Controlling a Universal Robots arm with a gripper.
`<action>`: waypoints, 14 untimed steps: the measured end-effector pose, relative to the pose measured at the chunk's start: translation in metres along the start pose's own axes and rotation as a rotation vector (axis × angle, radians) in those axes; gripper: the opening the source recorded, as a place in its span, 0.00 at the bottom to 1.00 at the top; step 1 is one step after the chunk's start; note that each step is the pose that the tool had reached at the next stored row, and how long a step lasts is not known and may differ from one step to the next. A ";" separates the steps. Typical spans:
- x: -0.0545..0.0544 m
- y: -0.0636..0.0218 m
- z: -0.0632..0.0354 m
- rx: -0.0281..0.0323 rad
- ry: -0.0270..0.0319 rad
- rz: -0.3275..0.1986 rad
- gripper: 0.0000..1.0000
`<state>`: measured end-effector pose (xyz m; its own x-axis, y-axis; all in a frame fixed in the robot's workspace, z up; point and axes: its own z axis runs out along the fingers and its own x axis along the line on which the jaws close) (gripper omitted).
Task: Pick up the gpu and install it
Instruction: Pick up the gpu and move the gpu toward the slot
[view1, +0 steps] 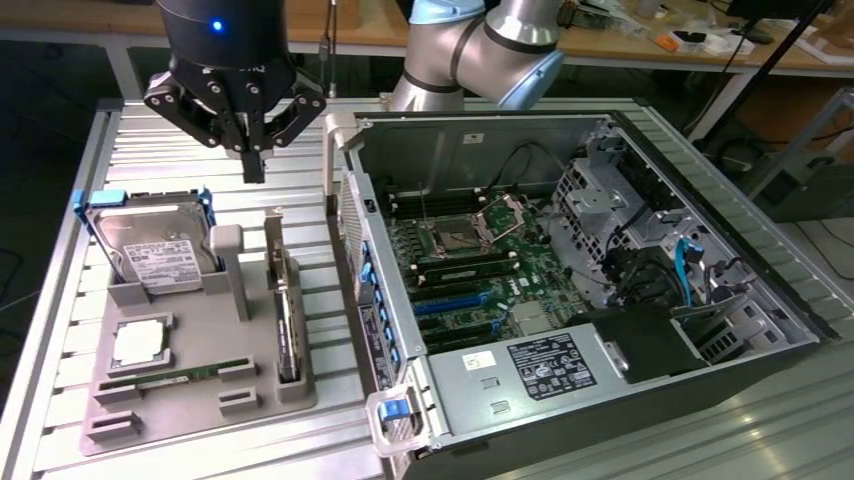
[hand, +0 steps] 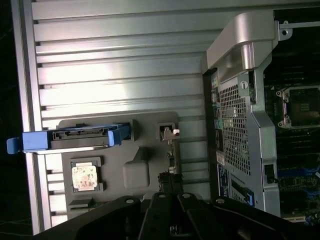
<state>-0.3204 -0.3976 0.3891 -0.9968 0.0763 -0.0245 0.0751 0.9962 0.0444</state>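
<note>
Claw (view1: 254, 168) shut, holding nothing
We see gpu (view1: 284, 320) below claw, seated in gray tray (view1: 200, 340); pickup, install not yet done.

gpu (view1: 284, 320) on edge in gray tray (view1: 187, 405)

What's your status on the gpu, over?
End effector shut, empty, above the gray tray. Gpu on edge in its tray slot, untouched. Hard drive beside it, apart; nothing seen between end effector and gpu.
</note>
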 end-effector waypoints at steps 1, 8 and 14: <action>0.000 0.0000 0.0000 0.0000 0.0000 0.000 0.11; 0.000 0.0000 0.0000 0.0000 0.0000 0.000 0.11; 0.000 0.0000 0.0000 0.0000 0.0000 0.000 0.17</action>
<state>-0.3204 -0.3976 0.3891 -0.9968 0.0762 -0.0245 0.0751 0.9962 0.0444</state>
